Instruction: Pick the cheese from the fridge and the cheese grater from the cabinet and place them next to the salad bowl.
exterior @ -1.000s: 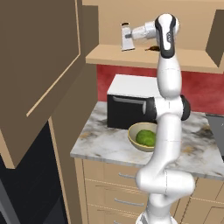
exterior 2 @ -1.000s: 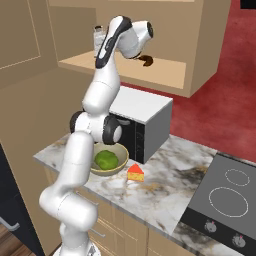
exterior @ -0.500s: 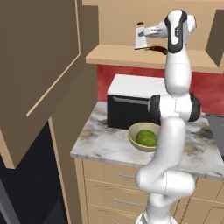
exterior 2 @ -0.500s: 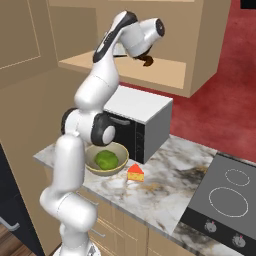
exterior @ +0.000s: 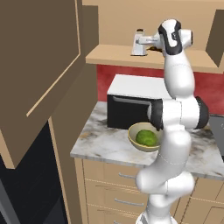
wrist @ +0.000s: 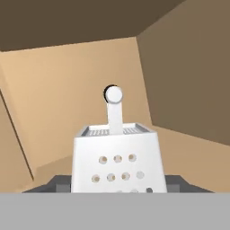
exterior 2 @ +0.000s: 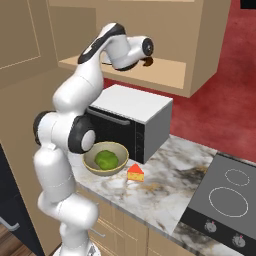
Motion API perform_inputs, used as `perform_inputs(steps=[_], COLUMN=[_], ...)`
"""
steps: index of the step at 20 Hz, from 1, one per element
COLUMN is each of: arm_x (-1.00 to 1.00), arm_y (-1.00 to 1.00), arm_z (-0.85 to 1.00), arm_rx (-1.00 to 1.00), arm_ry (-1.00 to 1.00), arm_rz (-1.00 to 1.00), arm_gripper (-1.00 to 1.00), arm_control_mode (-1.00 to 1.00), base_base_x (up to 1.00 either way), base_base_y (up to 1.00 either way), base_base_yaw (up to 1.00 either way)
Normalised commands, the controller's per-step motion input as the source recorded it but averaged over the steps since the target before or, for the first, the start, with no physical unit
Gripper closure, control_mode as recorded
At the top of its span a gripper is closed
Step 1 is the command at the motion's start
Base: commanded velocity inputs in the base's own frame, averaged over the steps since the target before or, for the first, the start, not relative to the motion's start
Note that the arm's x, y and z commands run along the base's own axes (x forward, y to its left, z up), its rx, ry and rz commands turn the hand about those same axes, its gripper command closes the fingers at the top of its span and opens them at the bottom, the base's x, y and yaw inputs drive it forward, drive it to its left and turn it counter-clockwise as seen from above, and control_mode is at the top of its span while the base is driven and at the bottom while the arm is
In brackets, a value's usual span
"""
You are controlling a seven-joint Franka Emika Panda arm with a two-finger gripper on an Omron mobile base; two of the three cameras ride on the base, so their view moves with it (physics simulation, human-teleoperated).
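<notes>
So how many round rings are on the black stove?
2: both on the flat black stove beside the marble counter, a small ring behind a bigger one. More could hide past the picture's edge.

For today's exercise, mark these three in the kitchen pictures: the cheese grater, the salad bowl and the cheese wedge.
cheese grater (wrist: 117, 165): hand view, on its holed front face.
salad bowl (exterior 2: 91, 165): right base view, on its beige rim, left of the lettuce.
cheese (exterior 2: 135, 174): right base view, on the wedge's orange side, on the counter beside the bowl.
</notes>
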Motion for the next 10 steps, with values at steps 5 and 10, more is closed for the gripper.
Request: perform_inputs(steps=[5,10], arm_x=[-0.42,-0.64], arm_y=[0.0,0.0], arm_z=[0.25,0.07], arm_rx=[0.0,0.0], arm_ry=[-0.13,-0.1], arm_rz=[-0.13,-0.14], arm_gripper=[1.0,1.0], arm_control_mode=[-1.0,-1.0], base_base_x=[0.0,0.0], base_base_y=[0.0,0.0], base_base_yaw=[0.0,0.0])
